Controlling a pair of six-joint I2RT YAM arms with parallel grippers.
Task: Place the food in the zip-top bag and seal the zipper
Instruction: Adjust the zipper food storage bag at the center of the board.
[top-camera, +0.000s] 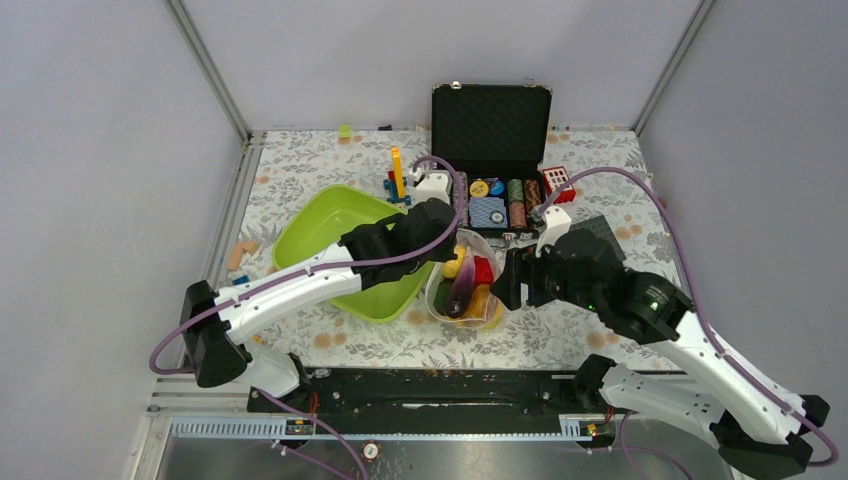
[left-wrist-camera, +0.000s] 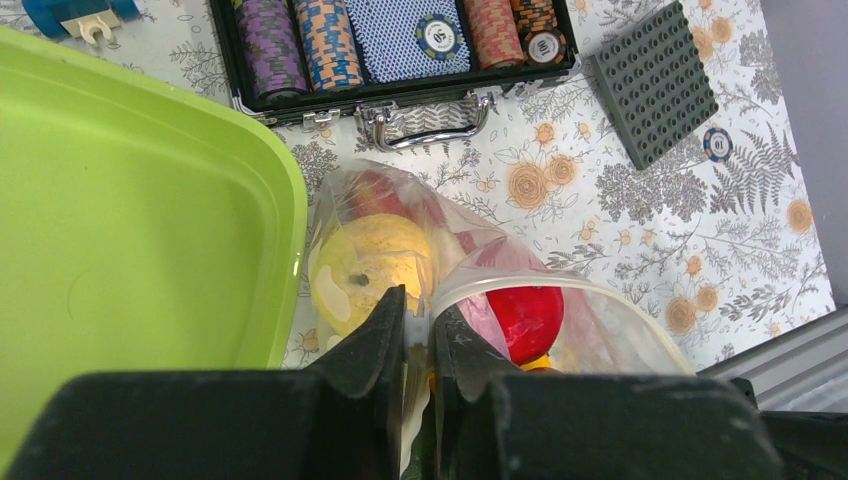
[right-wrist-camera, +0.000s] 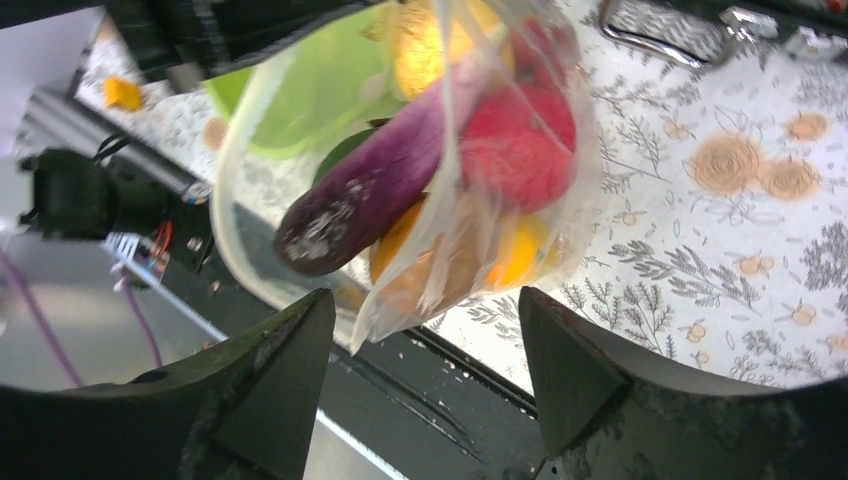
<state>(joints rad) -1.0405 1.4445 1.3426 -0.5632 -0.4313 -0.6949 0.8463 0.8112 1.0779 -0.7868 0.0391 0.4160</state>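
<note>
While the right gripper (right-wrist-camera: 425, 300) hangs wide open off to the right of the green tray (top-camera: 325, 225), the left gripper (left-wrist-camera: 418, 305) is clamped on the rim of the zip-top bag (left-wrist-camera: 620, 330) — just beside that tray's right edge. The food (right-wrist-camera: 375, 190) is inside it — purple, red, yellow, orange pieces. Farther back, past the tray's far right corner, the black case (top-camera: 490, 120) stands open.
</note>
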